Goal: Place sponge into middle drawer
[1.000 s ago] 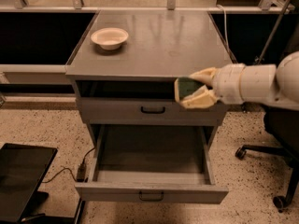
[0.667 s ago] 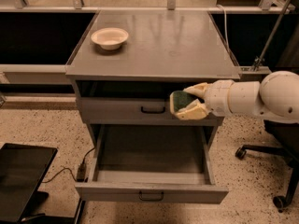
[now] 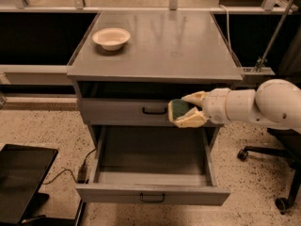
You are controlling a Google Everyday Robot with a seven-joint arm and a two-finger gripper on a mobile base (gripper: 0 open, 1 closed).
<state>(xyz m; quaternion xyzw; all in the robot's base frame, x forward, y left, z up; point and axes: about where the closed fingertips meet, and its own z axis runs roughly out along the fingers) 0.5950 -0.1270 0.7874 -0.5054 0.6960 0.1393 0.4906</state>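
Green on its face and pale yellow underneath, the small wavy-edged kitchen sponge [image 3: 178,109] is pinched between the two cream fingers of the white robot arm's end effector [image 3: 181,111]. The end effector is closed on the sponge. It hangs near the middle of the view, a little toward 3 o'clock, just in front of the upper grey handled drawer front [image 3: 117,111], which is shut.

Toward 6 o'clock from it, the wide grey metal middle drawer [image 3: 113,193] with the small black handle is pulled out. The sponge is not in its long tray yet.

So two parts look done: the sponge is picked up, and the drawer is open. I think the rest is short. The sponge is up high, over the far right part of the tray. The arm needs to go down toward 6 o'clock, let go, and move away.

At 11 o'clock, a round white bowl [image 3: 111,37] sits on the grey tabletop [image 3: 183,46], well apart from the sponge.
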